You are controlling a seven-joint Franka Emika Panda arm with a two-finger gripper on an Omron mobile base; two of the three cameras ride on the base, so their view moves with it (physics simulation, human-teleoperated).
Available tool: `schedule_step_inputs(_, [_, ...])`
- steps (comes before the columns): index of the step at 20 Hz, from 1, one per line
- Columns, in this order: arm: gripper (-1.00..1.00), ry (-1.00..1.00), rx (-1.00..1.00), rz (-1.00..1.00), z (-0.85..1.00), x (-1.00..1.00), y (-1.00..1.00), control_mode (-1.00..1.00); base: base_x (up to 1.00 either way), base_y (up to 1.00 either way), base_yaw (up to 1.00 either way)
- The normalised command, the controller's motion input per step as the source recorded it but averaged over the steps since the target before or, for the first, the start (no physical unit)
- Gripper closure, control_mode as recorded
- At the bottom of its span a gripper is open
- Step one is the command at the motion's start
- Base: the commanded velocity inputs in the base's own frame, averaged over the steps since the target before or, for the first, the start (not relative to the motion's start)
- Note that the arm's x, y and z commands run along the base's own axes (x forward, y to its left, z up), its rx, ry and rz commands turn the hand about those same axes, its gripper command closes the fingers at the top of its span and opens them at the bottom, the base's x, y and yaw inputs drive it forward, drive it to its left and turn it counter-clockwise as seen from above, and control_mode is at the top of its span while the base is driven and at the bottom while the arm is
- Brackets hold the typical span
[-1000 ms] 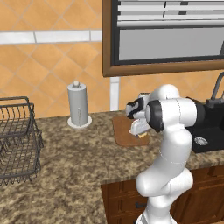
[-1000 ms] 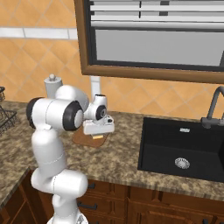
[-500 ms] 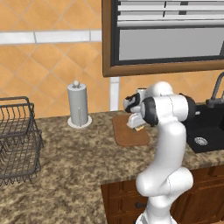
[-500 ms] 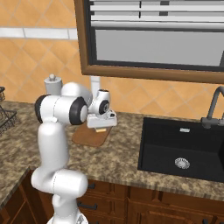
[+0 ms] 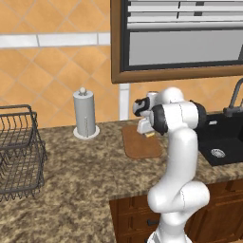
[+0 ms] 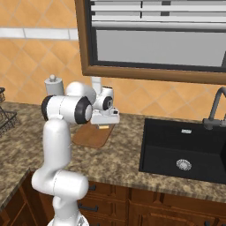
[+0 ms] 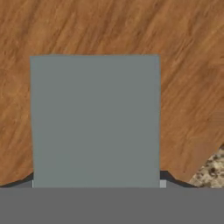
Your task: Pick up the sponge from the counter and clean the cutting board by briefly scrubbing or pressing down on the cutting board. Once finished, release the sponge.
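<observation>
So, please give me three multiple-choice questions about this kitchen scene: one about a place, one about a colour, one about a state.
1. Where is the sponge?
A. In the sink
B. Over the cutting board
C. Inside the wire basket

2. What colour is the sink?
A. Black
B. White
C. Red

3. What is the gripper doing?
A. Open and holding nothing
B. Shut on the paper towel roll
C. Holding the sponge

Answers:
1. B: the hand view shows the grey-green sponge with the wood of the cutting board all around it, and only a corner of the counter.
2. A: in the right base view the basin set in the counter is black.
3. C: both base views show a yellow strip of sponge right under the gripper, and the hand view has the sponge directly ahead of it.
</observation>
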Motion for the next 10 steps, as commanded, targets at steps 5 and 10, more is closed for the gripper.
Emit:
schedule_step_inputs(5, [1.0, 0.04, 0.0, 0.0, -0.06, -0.88, 0.0, -1.0, 0.0, 0.0, 0.0])
schedule_step_inputs(10, [1.0, 0.05, 0.0, 0.01, -0.17, -1.0, 0.0, -1.0, 0.0, 0.0, 0.0])
